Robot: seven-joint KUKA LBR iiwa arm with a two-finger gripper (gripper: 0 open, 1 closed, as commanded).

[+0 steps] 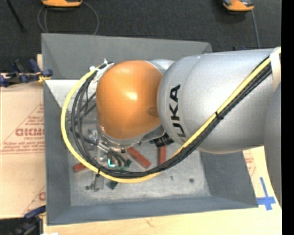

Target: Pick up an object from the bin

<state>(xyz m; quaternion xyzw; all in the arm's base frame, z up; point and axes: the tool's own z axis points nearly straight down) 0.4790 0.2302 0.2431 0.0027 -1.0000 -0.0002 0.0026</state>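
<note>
- A grey metal bin (186,180) sits on pale cardboard laid over dark carpet (137,13). Its sloping walls run down to a flat, speckled floor.
- The gripper (108,162) is low in the left half of the bin, close above the floor. A small green light glows on its body. Whether it is open or closed cannot be told, because the wrist and the cables hide its tips. Nothing can be made out in its grasp.
- A dark green piece (112,183) lies just below the gripper in the view, at the lower left of the floor. Whether the two touch cannot be told.
- A red-brown bar (137,156) lies slanted just to the gripper's right, near the middle of the floor.
- A second red-brown bar (161,153) stands more upright in the view a little further right, apart from the first.
- A small grey metal piece (94,184) lies on the floor down and to the left of the gripper, beside the green piece.
- A small red scrap (79,167) lies to the gripper's left, near the foot of the left wall.
- An orange cover (130,99) caps the wrist directly above the gripper.
- A loop of yellow and black cables (66,126) swings out to the left of the cover and curves back under the gripper.
- The silver arm (220,102) stretches off to the right over the bin's right wall.
</note>
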